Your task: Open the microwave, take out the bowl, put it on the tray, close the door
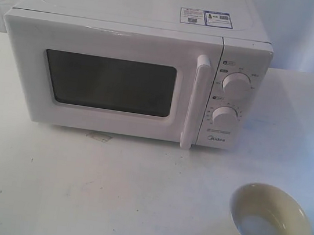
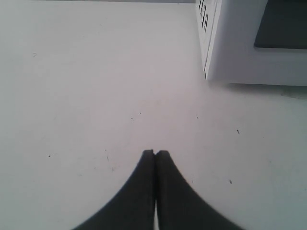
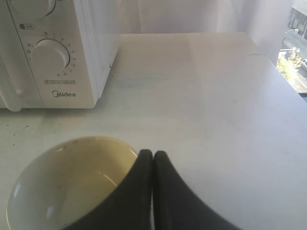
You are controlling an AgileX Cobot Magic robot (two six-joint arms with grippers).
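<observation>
The white Midea microwave [image 1: 134, 73] stands at the back of the table with its door [image 1: 107, 78] closed, the vertical bar handle [image 1: 196, 102] beside the two dials. The cream-white bowl [image 1: 270, 220] sits upright on the table in front of the microwave's right side, empty. No tray shows in any view. Neither gripper appears in the exterior view. My left gripper [image 2: 155, 152] is shut and empty above bare table, off the microwave's [image 2: 249, 43] left front corner. My right gripper [image 3: 152, 153] is shut and empty, well above and short of the bowl, with the control panel [image 3: 50, 52] ahead.
The white table [image 1: 104, 198] stretches in front of the microwave; its right edge [image 3: 283, 72] shows in the right wrist view. A white curtain hangs behind. A small piece of tape [image 1: 98, 137] lies under the microwave's front.
</observation>
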